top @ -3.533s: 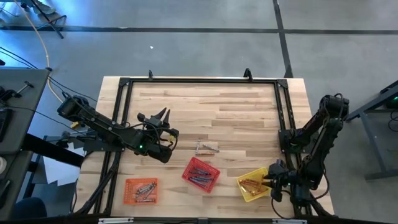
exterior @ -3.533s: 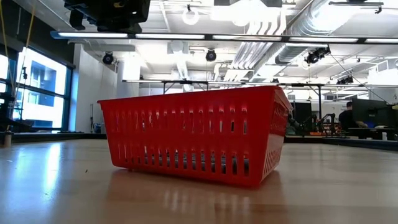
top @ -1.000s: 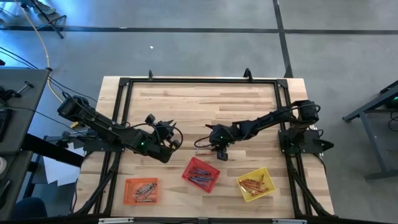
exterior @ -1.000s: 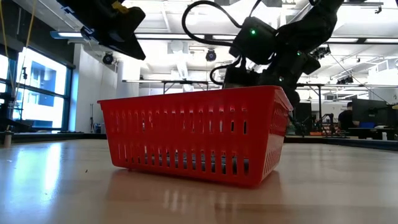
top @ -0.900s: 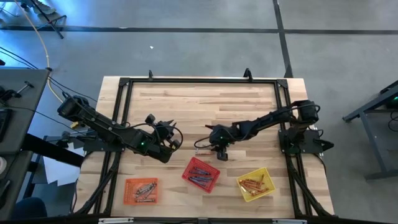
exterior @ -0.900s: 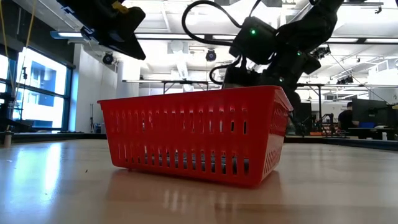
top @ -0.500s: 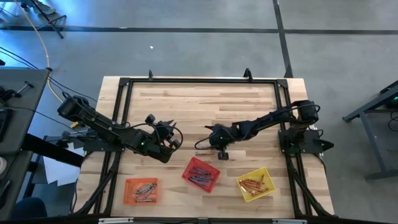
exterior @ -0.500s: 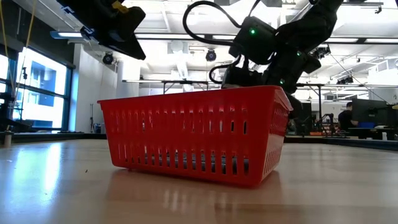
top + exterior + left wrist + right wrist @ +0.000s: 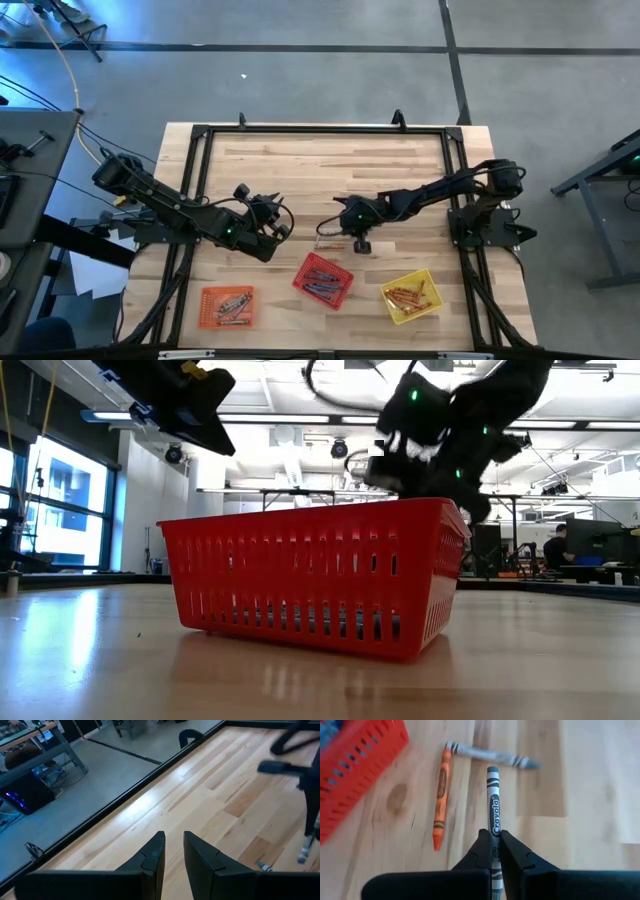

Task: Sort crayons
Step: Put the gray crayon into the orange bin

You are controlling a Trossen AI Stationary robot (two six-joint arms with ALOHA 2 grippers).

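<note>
On the left of the counter (image 9: 400,170), the left claw (image 9: 268,214) is held up over bare wood with its tips a little apart and nothing between them; it seems to be waiting. An orange basket (image 9: 227,306) with grey crayons is seen at the near left. In the middle, the red basket (image 9: 323,280) is placed near the loose crayons, likely so each drop is short. The right claw (image 9: 494,845) is clenched on a grey crayon (image 9: 493,805), gripped by one end so it sticks out ahead. A yellow basket (image 9: 410,296) is seen at the near right. The right wrist view best shows the grip, plus an orange crayon (image 9: 440,799) and another grey crayon (image 9: 487,755) lying loose on the wood.
</note>
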